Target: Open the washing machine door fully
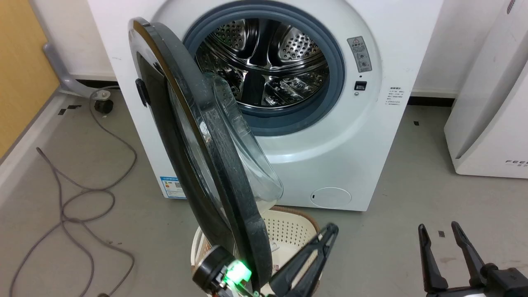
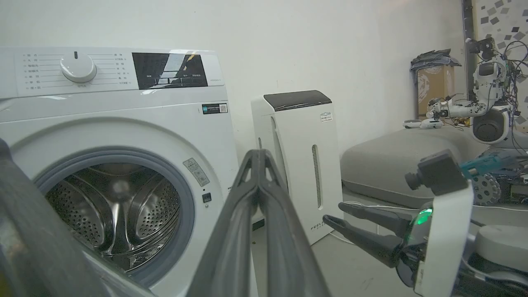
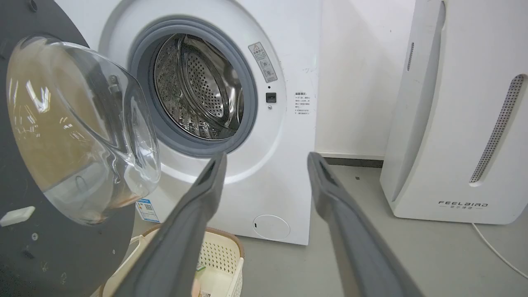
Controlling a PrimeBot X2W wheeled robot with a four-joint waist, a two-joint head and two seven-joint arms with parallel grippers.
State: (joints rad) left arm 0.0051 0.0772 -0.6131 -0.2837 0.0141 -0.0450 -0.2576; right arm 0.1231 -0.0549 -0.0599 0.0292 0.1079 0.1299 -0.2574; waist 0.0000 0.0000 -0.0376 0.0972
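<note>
In the head view, the washing machine door (image 1: 227, 165) stands swung out edge-on from the left side of the washing machine (image 1: 330, 165), above a laundry basket (image 1: 291, 231). The left gripper (image 1: 328, 232), fingers pressed together and empty, is just beside the door's lower rim. The right gripper (image 1: 438, 231) is spread, holding nothing.

In the left wrist view, the left gripper (image 2: 258, 165) is closed, and the door (image 2: 37, 231) blurs at the lower left.

In the right wrist view, the right gripper (image 3: 267, 163) gapes wide, with the door (image 3: 62, 255) at the left.
</note>
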